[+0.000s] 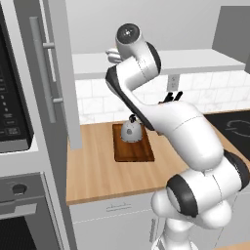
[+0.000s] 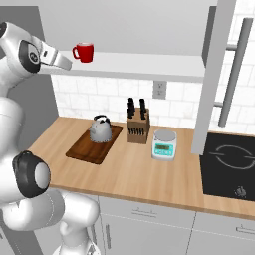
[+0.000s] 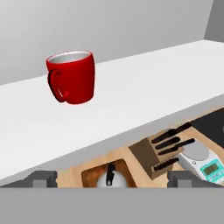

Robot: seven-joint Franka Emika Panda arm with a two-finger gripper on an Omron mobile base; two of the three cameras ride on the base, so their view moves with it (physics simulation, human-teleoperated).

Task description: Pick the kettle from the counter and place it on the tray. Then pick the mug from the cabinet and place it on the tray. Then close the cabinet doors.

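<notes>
The red mug (image 2: 84,52) stands upright on the white shelf of the open cabinet (image 2: 139,65). In the hand view the mug (image 3: 72,77) is ahead and to the upper left, its handle facing left. My gripper (image 2: 63,61) hovers just left of the mug at shelf height, open and holding nothing, apart from the mug. Its fingertips (image 3: 43,178) show far apart. The silver kettle (image 1: 130,131) sits on the dark tray (image 1: 133,150) on the wooden counter (image 1: 97,171). Both grey cabinet doors (image 1: 41,73) (image 2: 219,74) stand open.
A knife block (image 2: 137,124) and a white-teal scale (image 2: 164,144) stand right of the tray. A black cooktop (image 2: 229,164) lies at the far right. The oven column (image 1: 14,127) rises on the left. The right door's bar handle (image 2: 238,69) juts outward.
</notes>
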